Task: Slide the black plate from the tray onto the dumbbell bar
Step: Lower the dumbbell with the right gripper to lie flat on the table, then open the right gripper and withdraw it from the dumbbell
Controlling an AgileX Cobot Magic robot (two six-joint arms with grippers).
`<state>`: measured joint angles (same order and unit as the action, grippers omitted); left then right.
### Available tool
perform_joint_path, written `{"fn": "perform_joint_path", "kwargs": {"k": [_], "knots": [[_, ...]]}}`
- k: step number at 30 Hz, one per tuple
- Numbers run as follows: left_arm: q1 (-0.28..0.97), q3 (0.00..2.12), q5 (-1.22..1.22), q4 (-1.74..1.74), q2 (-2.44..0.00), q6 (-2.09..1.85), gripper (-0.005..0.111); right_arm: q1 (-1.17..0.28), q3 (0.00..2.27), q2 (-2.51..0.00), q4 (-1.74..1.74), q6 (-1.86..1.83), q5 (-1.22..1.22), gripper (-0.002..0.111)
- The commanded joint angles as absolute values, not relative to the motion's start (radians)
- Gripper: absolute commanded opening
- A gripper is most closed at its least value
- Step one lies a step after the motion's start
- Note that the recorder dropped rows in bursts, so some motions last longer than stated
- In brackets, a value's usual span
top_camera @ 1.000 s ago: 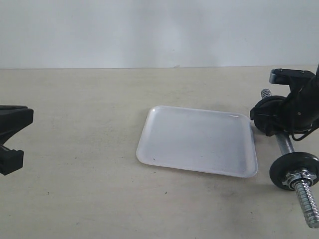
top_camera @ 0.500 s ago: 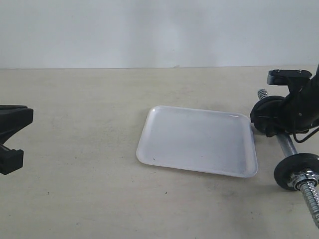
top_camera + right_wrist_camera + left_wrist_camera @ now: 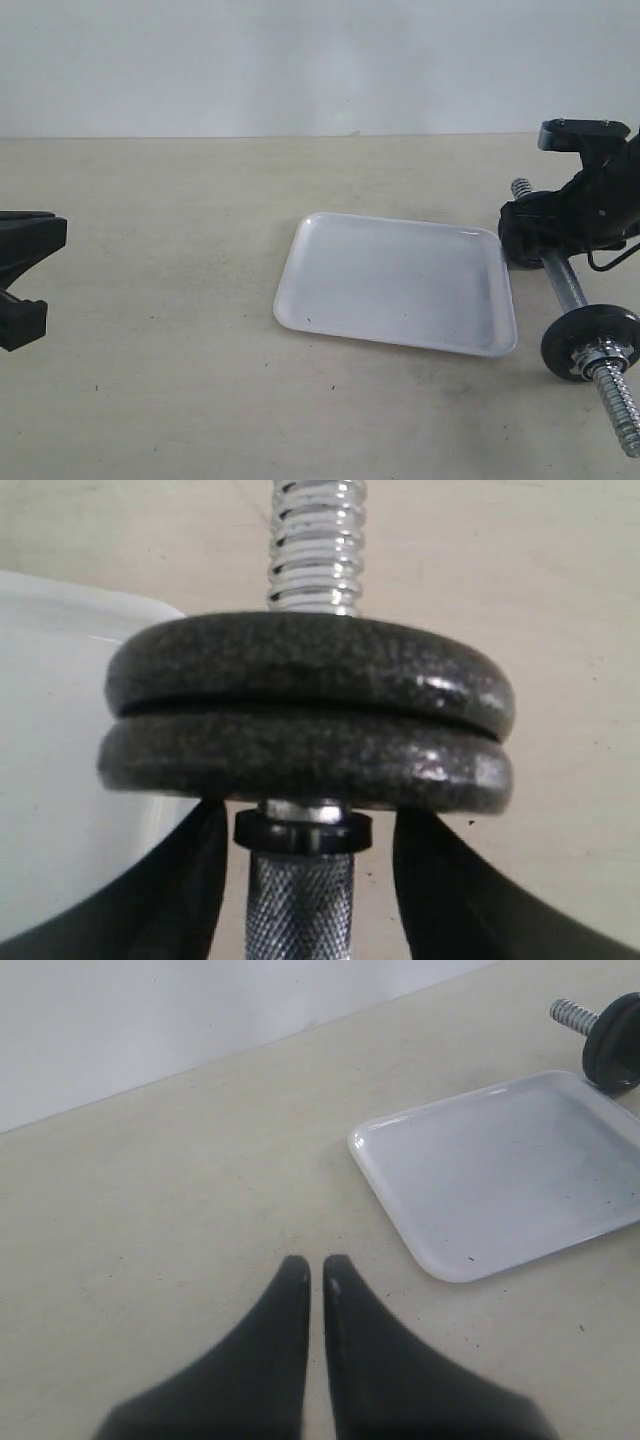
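Presently the right pincer (image 3: 310, 815) stands apart around the dumbbell bar (image 3: 300, 910), left pincer (image 3: 312, 1266) together.

Black left end effector (image 3: 311, 1266), tapered glossy fingers (image 3: 262, 1365)

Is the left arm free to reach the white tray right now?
Probably yes. Nothing stands between the left gripper and the tray, and the right gripper is at the dumbbell bar on the tray's other side.

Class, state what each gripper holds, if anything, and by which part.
Nothing is held. The left gripper is shut and empty. The right gripper is open, straddling the chrome dumbbell bar beside two stacked black discs, without touching it.
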<state>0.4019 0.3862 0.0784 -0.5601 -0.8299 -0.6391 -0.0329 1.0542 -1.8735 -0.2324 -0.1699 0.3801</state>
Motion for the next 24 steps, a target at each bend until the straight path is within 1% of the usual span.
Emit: {"fn": "perform_joint_path", "kwargs": {"k": [1, 3, 16, 24], "knots": [[0.400, 0.380, 0.068, -0.567, -0.826, -0.640, 0.004, -0.032, 1.059, -1.862, -0.230, -0.184, 0.414, 0.067], [0.400, 0.380, 0.068, -0.567, -0.826, -0.640, 0.004, -0.032, 1.059, -1.862, -0.230, -0.182, 0.429, 0.077], [0.400, 0.380, 0.068, -0.567, -0.826, -0.640, 0.004, -0.032, 1.059, -1.857, -0.234, -0.182, 0.505, 0.077], [0.400, 0.380, 0.068, -0.567, -0.826, -0.640, 0.004, -0.032, 1.059, -1.761, -0.259, -0.196, 0.526, 0.077]]}}
